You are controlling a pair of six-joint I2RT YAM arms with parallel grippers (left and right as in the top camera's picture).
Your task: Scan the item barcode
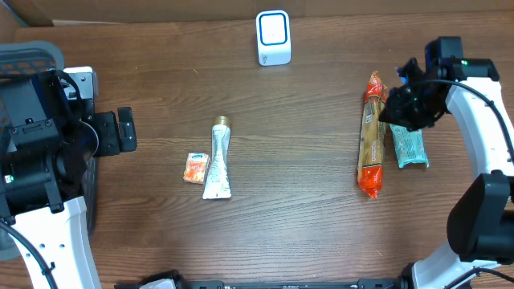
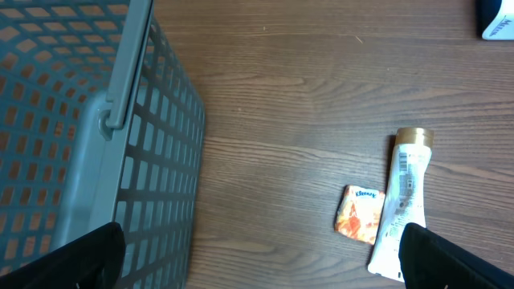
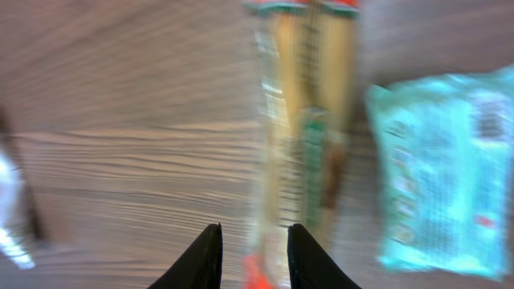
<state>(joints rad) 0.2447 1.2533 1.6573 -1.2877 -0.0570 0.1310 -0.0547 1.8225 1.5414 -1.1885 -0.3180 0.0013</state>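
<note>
Before you close, spread your right claw (image 3: 253,257) wider and centre it across the long orange-ended packet (image 3: 301,120) lying just beyond its tips. Keep clear of the teal pouch (image 3: 438,168) beside it. The scanner (image 1: 273,37) stands well apart, at the table's far edge. That claw is only narrowly parted, with the packet's edge showing between its fingers and nothing held. Your left claw (image 2: 265,261) gapes wide, empty.

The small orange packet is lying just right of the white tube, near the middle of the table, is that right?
Not quite. The small orange packet lies just left of the white tube, near the middle of the table. The overhead view shows it.
</note>
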